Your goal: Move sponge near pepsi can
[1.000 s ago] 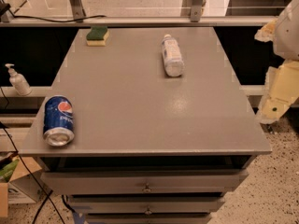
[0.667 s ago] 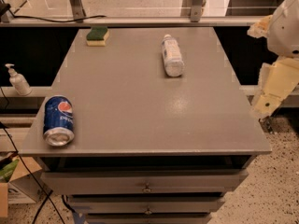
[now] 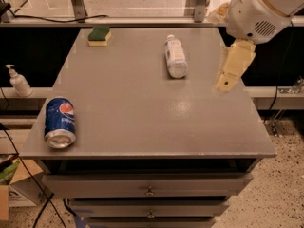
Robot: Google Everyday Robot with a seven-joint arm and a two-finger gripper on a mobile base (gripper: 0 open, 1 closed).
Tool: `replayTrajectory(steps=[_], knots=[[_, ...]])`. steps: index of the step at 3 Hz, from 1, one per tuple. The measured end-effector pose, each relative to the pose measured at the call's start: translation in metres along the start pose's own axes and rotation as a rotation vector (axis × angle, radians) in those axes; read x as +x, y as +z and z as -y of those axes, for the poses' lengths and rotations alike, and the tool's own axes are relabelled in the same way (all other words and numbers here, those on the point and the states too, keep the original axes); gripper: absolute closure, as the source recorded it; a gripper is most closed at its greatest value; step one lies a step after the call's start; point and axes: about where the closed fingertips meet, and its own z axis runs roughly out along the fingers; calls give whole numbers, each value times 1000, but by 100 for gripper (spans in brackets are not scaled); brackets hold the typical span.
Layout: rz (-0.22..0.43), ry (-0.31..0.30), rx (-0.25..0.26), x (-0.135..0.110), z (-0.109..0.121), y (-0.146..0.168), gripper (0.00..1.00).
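Note:
The sponge [image 3: 99,36], green top over a yellow base, lies at the table's far left corner. The pepsi can [image 3: 60,122], blue with the round logo, lies on its side near the front left edge, its silver end facing the front. My gripper [image 3: 225,42] hangs above the table's right edge at the far right, well away from both sponge and can. Its two cream fingers [image 3: 233,65] stand apart with nothing between them, so it is open and empty.
A clear plastic bottle [image 3: 175,56] with a white label lies on the grey table [image 3: 142,108] between the gripper and the sponge. A soap dispenser [image 3: 18,81] stands on a ledge to the left. Drawers sit under the table's front edge.
The arm and gripper have moved left and forward, from beside the table's right edge to above it. Sponge, can and bottle have not moved.

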Motion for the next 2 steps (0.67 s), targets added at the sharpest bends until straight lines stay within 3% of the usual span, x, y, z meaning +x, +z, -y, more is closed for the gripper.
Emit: replayTrajectory(steps=[1, 2], knots=[[70, -29, -6, -36, 28, 20, 0], [75, -35, -5, -39, 30, 21, 0]])
